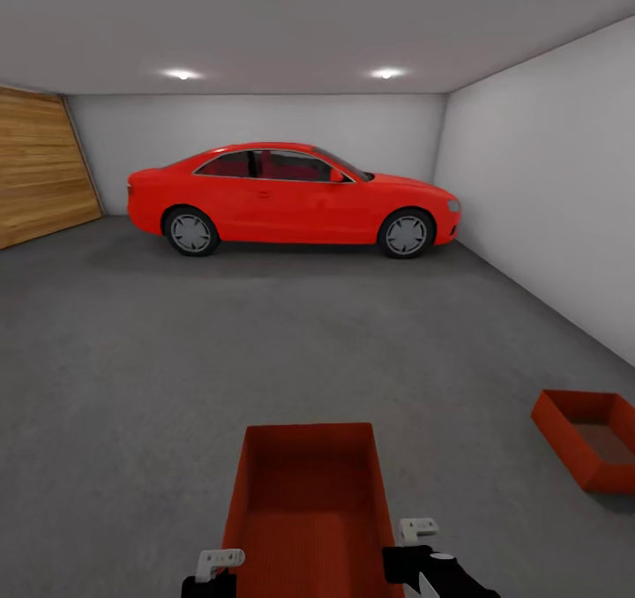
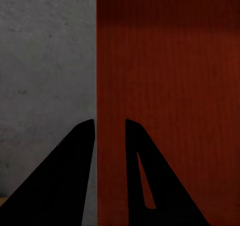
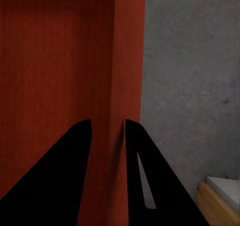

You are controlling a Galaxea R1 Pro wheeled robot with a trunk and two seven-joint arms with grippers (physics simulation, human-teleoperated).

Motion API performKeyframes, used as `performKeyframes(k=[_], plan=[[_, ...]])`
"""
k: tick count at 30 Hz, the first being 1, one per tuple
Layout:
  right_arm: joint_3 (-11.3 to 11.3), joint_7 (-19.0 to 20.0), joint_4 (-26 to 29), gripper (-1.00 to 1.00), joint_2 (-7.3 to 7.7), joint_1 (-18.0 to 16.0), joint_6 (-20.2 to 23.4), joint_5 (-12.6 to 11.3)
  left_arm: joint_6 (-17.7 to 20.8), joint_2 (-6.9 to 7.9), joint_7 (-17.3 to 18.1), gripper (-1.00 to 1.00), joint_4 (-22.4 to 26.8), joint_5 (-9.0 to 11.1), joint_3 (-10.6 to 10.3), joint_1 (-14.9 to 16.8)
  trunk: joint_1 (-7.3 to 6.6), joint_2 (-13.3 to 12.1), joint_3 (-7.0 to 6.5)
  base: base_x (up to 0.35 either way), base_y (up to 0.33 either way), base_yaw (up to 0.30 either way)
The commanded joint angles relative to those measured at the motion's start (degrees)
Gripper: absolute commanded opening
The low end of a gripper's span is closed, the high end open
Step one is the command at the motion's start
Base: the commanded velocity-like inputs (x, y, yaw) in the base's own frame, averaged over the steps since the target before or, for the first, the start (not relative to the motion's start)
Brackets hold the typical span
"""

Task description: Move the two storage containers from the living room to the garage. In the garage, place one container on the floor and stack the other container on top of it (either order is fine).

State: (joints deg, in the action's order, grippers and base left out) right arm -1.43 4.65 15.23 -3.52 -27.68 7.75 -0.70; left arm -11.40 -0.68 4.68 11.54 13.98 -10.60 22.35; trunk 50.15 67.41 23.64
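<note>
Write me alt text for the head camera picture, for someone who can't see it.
The robot's left gripper and right gripper hold an orange-red storage container by its side walls, above the garage's dark grey concrete floor. A second container sits on the floor at the right, near a pale wall. A red car is parked side-on at the back.

container (image 1: 309, 510) near, car (image 1: 291, 197) behind, second container (image 1: 589, 437) right

A red coupe (image 1: 291, 197) is parked across the upper centre, against a pale grey back wall (image 1: 256, 122). Dark concrete floor (image 1: 265, 342) is spread below (finely speckled). Wood panelling (image 1: 40, 170) is seen upper left; two ceiling lights (image 1: 181, 74) are lit.
</note>
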Motion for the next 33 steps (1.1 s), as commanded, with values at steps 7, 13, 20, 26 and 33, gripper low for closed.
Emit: performKeyframes(k=[7, 13, 20, 26, 33], plan=[[-0.59, 0.1, -0.12, -1.0, 0.53, -0.01, 0.34, -0.45, -1.34, 1.03, -0.07, -1.0, 0.15, 0.42, -0.53, 0.06, 0.02, 0.03, 0.06, 0.174, 0.0, 0.0], [-0.59, 0.09, -0.12, -1.0, 0.53, -0.01, 0.34, -0.45, -1.34, 1.03, -0.06, -1.0, 0.15, 0.42, -0.54, 0.06, 0.02, 0.03, 0.06, 0.174, 0.0, 0.0], [-0.59, 0.09, -0.12, -1.0, 0.53, -0.01, 0.34, -0.45, -1.34, 1.03, -0.06, -1.0, 0.15, 0.43, -0.52, 0.06, 0.02, 0.03, 0.06, 0.174, 0.0, 0.0], [-0.59, 0.09, -0.12, -1.0, 0.53, -0.01, 0.34, -0.45, -1.34, 1.03, -0.06, -1.0, 0.15, 0.43, -0.53, 0.06, 0.02, 0.03, 0.06, 0.174, 0.0, 0.0], [-0.59, 0.1, -0.12, -1.0, 0.53, -0.01, 0.34, -0.45, -1.34, 1.03, -0.06, -1.0, 0.15, 0.43, -0.52, 0.06, 0.02, 0.03, 0.06, 0.171, 0.0, 0.0]])
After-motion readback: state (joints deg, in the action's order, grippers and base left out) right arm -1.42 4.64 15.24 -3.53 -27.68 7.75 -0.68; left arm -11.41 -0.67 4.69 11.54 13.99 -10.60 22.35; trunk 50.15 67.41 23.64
